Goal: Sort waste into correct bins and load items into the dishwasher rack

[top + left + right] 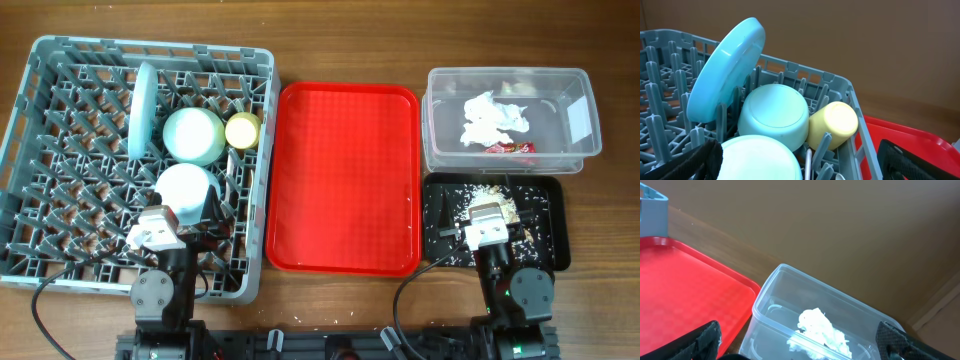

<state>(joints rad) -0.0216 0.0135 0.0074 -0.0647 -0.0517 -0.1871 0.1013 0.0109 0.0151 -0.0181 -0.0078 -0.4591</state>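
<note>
The grey dishwasher rack holds the light blue plate upright, two light blue bowls upside down and the yellow-green cup. In the left wrist view I see the plate, far bowl, near bowl, cup and a white cutlery handle between pegs. My left gripper is open over the near bowl. The clear tub holds the napkin and foil wrapper. Food scraps lie in the black tray. My right gripper is open and empty above that tray.
The red serving tray lies between the rack and the bins with nothing on it. A corner of the rack shows at the far left of the right wrist view. Both arm bases stand at the table's front edge.
</note>
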